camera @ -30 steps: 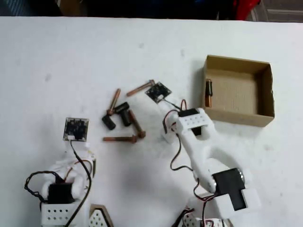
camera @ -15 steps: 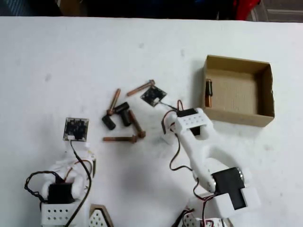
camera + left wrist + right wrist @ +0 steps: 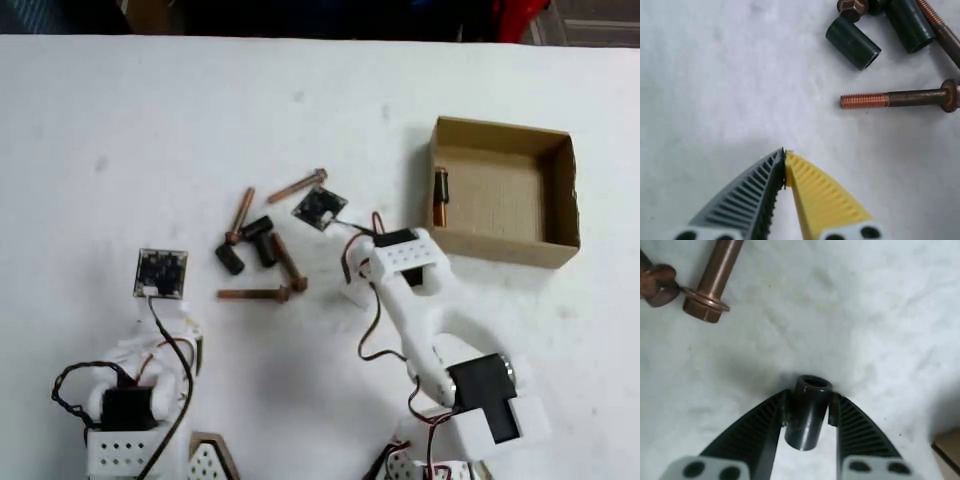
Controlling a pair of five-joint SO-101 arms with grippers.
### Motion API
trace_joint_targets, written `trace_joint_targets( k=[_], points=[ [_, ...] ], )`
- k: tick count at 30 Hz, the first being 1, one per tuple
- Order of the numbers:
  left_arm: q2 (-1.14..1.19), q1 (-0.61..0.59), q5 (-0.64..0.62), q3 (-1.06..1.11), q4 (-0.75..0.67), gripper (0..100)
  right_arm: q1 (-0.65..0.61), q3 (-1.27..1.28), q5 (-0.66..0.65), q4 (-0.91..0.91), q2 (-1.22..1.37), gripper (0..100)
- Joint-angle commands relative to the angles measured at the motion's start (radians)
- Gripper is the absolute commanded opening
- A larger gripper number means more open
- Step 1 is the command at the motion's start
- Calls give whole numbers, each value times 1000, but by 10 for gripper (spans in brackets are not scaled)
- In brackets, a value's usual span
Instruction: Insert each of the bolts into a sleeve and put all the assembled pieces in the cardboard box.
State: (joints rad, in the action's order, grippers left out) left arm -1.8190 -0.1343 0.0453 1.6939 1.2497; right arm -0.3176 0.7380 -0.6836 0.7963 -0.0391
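white table [image 3: 150, 100] bears four copper bolts [image 3: 252, 294], three black sleeves [image 3: 229, 258] and a cardboard box [image 3: 500, 245]

Four loose bolts [image 3: 297, 185] [image 3: 240, 213] [image 3: 286, 262] [image 3: 252, 294], three sleeves [image 3: 262, 238] [image 3: 229, 258] [image 3: 807, 412], one assembled piece [image 3: 440, 197] in one cardboard box [image 3: 500, 246]

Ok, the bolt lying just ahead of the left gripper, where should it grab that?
Take the bolt by its smooth shank, coming straight down with the jaws across its length. It lies flat on the table, and its flanged head sits close to another bolt, so mid-shank looks freest.
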Motion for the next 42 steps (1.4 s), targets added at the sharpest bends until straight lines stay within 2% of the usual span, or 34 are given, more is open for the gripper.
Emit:
trace_joint_targets(
  k=[1, 5, 11, 13, 17, 30, 38, 42],
  points=[
    [-5, -5, 8, -2, -25, 23, -5, 0, -17, -1, 2, 105],
    [-5, -1, 8, -2, -25, 23, -5, -2, -14, -2, -2, 10],
    [-5, 1, 8, -2, -34, 22, -7, -5, -9, 5, -31, 16],
    [-7, 1, 8, -2, -55, 22, -2, -2, 43, 7, -81, 16],
    [-7, 1, 8, -2, -75, 23, -4, 0, 118, 88, -236, 16],
    [-7, 1, 8, -2, -81, 23, -1, 6, 206, 401, -972, 16],
    [-7, 1, 11, -2, -81, 22, 2, 54, 212, 473, -1182, 16],
    [-7, -4, 160, -2, -87, 23, 24, 104, 276, 466, -1247, 16]
  ],
)
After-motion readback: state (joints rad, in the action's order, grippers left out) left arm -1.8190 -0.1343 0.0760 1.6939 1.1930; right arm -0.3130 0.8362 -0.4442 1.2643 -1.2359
